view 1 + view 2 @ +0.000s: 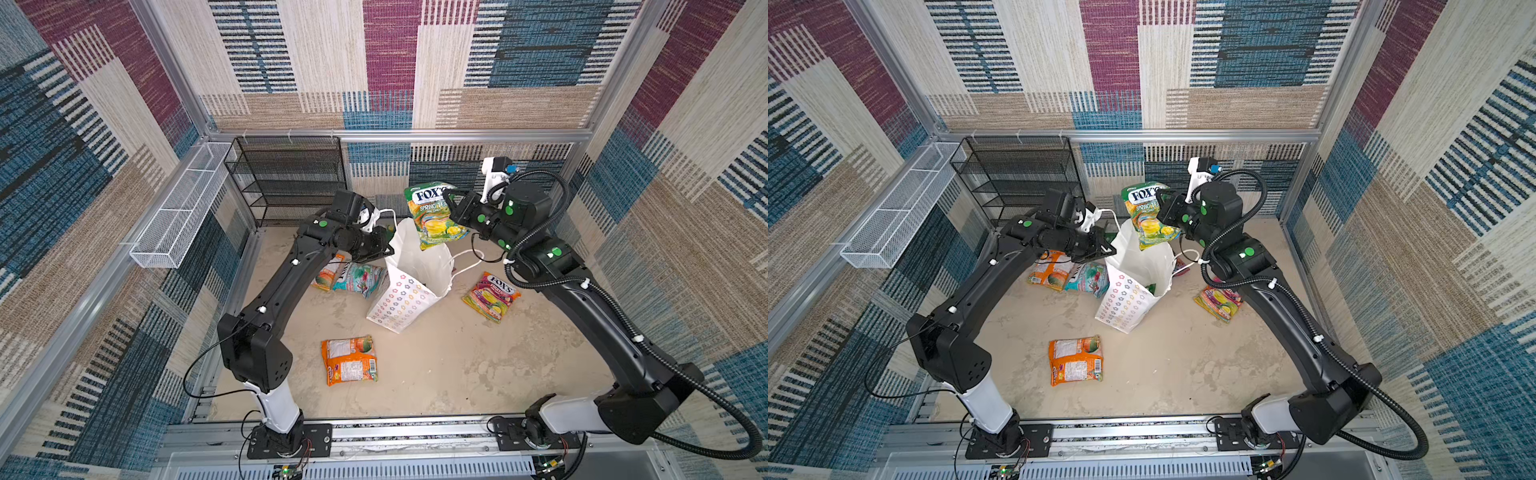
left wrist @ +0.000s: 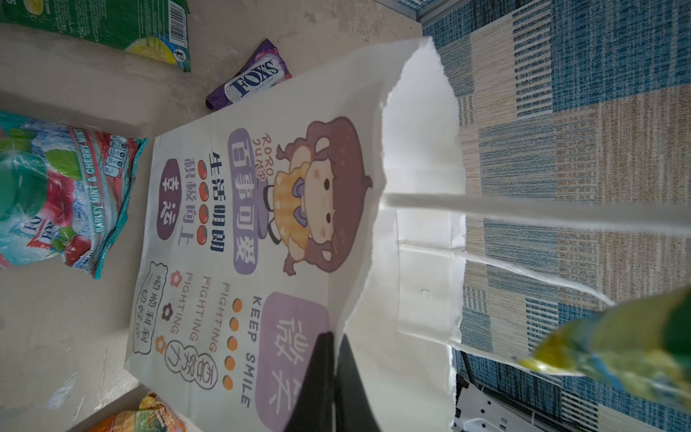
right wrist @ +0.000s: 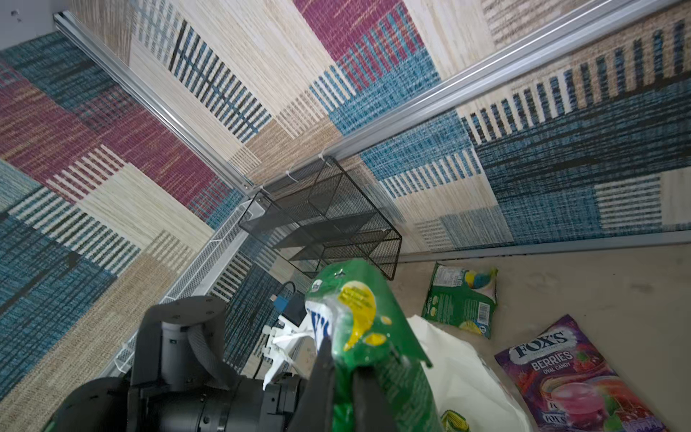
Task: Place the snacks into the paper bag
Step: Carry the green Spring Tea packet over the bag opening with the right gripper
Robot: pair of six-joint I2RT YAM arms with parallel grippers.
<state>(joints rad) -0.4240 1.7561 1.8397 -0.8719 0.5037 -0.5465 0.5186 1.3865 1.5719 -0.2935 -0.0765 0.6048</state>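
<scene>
So we're mid-drop on one packet here. The right claw (image 1: 452,203) is clamped on the upper part of the green Spring Tea packet (image 1: 432,216), which hangs in the air right over the open mouth of the paper bag (image 1: 409,291), its lower edge about at the rim. The left claw (image 1: 386,247) is pinched tight on the bag's rim on its own side, and I'd guess it's there to hold the mouth open and steady. Next move as I read it: lower the packet straight in until it's past the rim, then let go. The left side shouldn't release before that, because the paper looks flimsy. Plenty left on the surface (image 1: 457,374): an orange packet (image 1: 349,359) out front, a teal packet (image 1: 361,278) next to a second orange packet (image 1: 328,274) half under the left arm, and a multicolour packet (image 1: 490,295) on the right. Fun part is what the views don't share. Both top views only give the flower-print side of the bag, while the left wrist view shows a cartoon-girl face and the claw's two fingers either side of the paper edge. The right wrist view picks up a second green packet (image 3: 461,299) and a purple Berries packet (image 3: 572,374) behind the bag, mostly hidden from above. How full the bag is, I can't tell.
</scene>
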